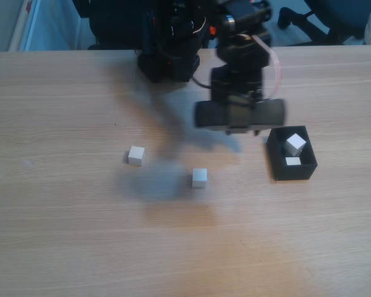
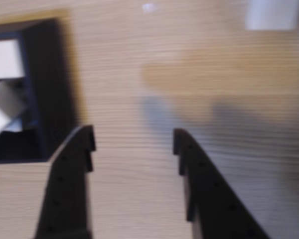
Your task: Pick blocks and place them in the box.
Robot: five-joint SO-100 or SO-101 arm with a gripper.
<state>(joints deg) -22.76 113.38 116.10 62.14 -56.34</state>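
On a pale wooden table (image 1: pixel 62 235) seen from the fixed view, one white cube (image 1: pixel 136 155) sits alone at left of centre, with a second white cube (image 1: pixel 200 177) a little to its right and nearer the camera; the two lie apart, neither touching anything. A soft grey shadow falls on the wood between and behind them. To the right, the black arm (image 1: pixel 238 68) reaches out from its base at the far edge of the table, blurred, its wrist hanging above the surface just left of the black box (image 1: pixel 292 172). The box stands open-topped near the table's right side and holds at least three white blocks, one tilted on an edge (image 1: pixel 295 144), another lying flat against the near wall (image 1: pixel 293 161).

In the wrist view, the box (image 2: pixel 50 89) fills the left edge, with pale blocks inside it, one flat (image 2: pixel 5 59), one tilted (image 2: pixel 5 99) and part of another beneath the tilted one. The gripper (image 2: pixel 134 142) points up from the lower edge, its two black fingers (image 2: pixel 72 169) spread well apart with bare wood between them and nothing held; the left finger's tip lies just beside the box's wall. At upper right, a white cube (image 2: pixel 272 14) rests on the table, cut off by the frame.
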